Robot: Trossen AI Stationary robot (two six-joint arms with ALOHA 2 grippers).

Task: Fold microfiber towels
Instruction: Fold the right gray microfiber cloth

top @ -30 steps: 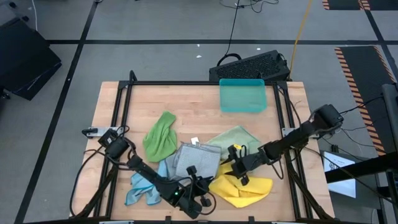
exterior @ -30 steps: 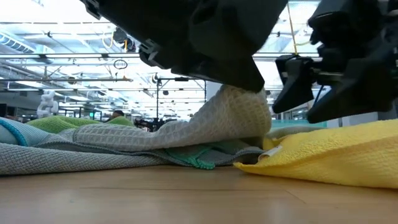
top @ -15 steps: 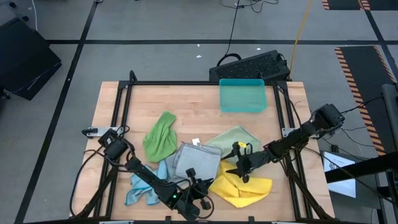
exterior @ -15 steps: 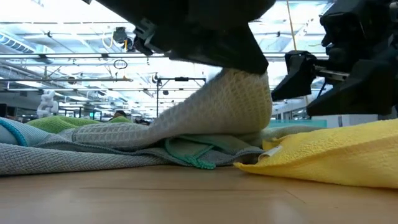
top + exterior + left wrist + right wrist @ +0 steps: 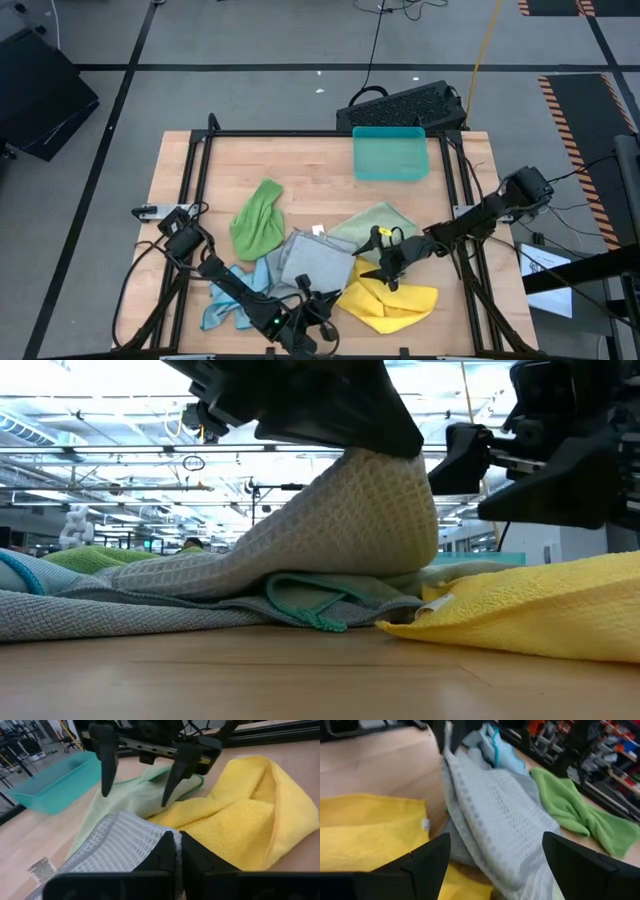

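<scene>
The grey towel (image 5: 312, 262) is lying near the middle of the table's near half, and one corner of it is being pinched and lifted by the left gripper (image 5: 318, 300), whose jaws are closed on the cloth. In the low view the grey towel (image 5: 350, 525) is rising into a peak under that gripper, draping down over the cloths below. The yellow towel (image 5: 390, 303) is lying bunched just right of the grey one, at the near edge. The pale green towel (image 5: 375, 225) is sitting behind both, partly under the grey. The bright green towel (image 5: 257, 220) is lying crumpled to the left, and the blue towel (image 5: 228, 302) is lying at the near left, partly under the left arm.

The right gripper (image 5: 382, 262) is hovering with its jaws wide apart, holding nothing, between the pale green and yellow towels. The left wrist view is showing its two fingers (image 5: 107, 760) hanging apart above the pale green cloth.

The table (image 5: 300, 170) is light wood inside a black frame. A teal tray (image 5: 390, 153) is standing at the far right. A black case (image 5: 405, 105) is resting beyond the far edge. The floor (image 5: 250, 40) is grey with dark lines. The low view is showing a hall with ceiling trusses (image 5: 120, 450) and lights.
</scene>
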